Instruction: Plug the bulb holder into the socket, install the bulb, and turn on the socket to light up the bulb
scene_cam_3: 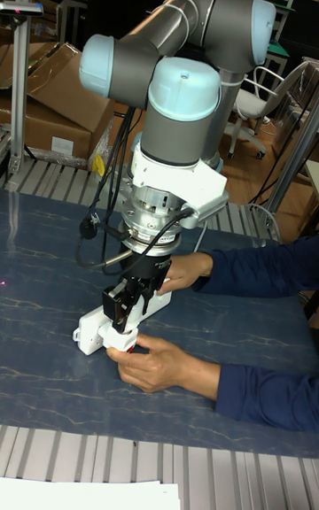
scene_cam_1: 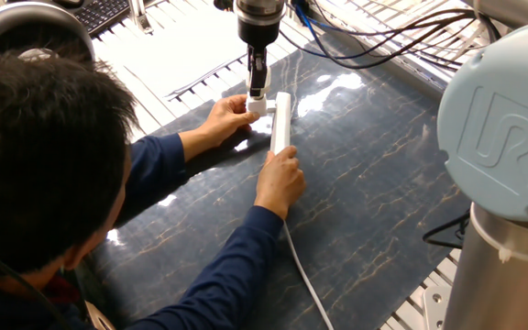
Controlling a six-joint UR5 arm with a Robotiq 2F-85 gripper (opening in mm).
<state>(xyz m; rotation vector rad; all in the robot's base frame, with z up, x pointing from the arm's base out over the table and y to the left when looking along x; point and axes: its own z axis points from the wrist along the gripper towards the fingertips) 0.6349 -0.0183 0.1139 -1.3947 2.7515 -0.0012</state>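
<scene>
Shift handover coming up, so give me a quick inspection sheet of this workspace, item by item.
Surface: dark marbled mat, bare patches visible.
Job's things: power strip held on its edge, a person's hands at it; small white part beside it in the gripper; bulb not made out.
Clutter: nothing seen.
Gripper: pointing down at the white part; jaws closed on it.
Cables: strip's white cord; dark cables behind.
Surroundings: cardboard boxes, chair.
</scene>
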